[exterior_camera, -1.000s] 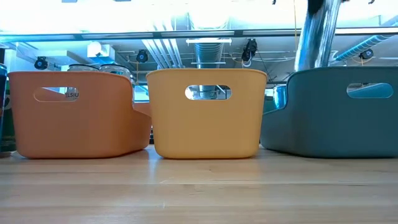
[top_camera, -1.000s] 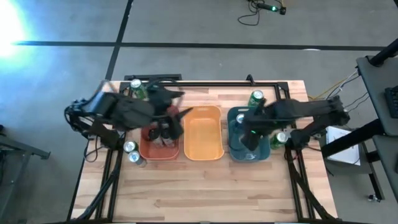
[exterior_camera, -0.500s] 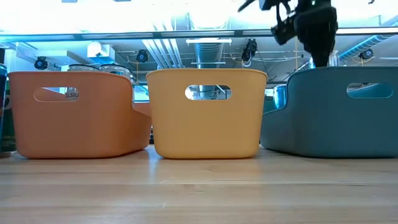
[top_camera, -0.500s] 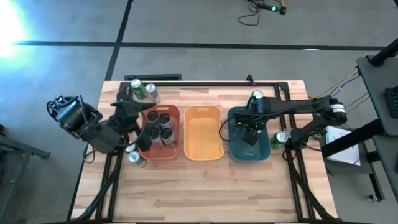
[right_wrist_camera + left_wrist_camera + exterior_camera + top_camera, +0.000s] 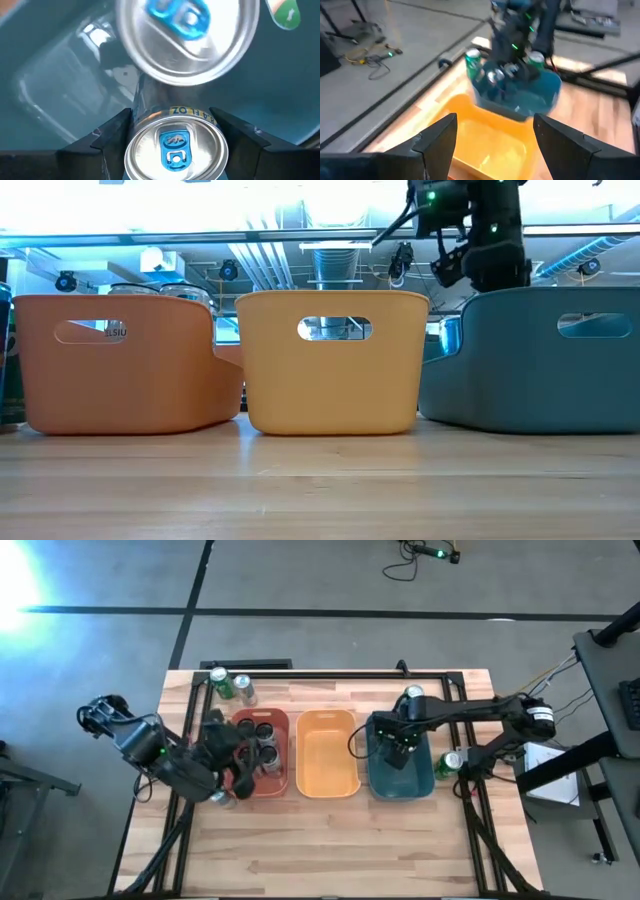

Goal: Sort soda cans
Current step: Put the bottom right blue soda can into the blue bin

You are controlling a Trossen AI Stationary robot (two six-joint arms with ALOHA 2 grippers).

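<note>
The wooden desk [image 5: 330, 840] carries three bins in a row: a red bin [image 5: 243, 786] on the left, an orange bin [image 5: 325, 752] in the middle and a teal bin [image 5: 421, 775] on the right.

The right gripper [image 5: 172, 150] hangs over the teal bin with its fingers spread. A silver can with a blue tab [image 5: 175, 145] stands upright between them, and I judge it released rather than gripped. A second silver can [image 5: 187, 37] stands just beyond it in the same bin. The left gripper [image 5: 495, 135] is open and empty, low by the near-left corner of the red bin and facing across the orange bin. Dark cans [image 5: 258, 735] stand in the red bin.

Green cans are not yet sorted: one [image 5: 220, 678] at the far-left of the desk, one [image 5: 412, 696] just beyond the teal bin and one [image 5: 450, 761] to its right.

To finish this placement well, the right gripper should rise straight up, keeping its fingers wide until they clear the can's rim, so neither can tips.

Compared with half a second ago, the left arm has swung from the far-left corner of the red bin toward its near side. The right gripper has shifted a little left over the teal bin.
</note>
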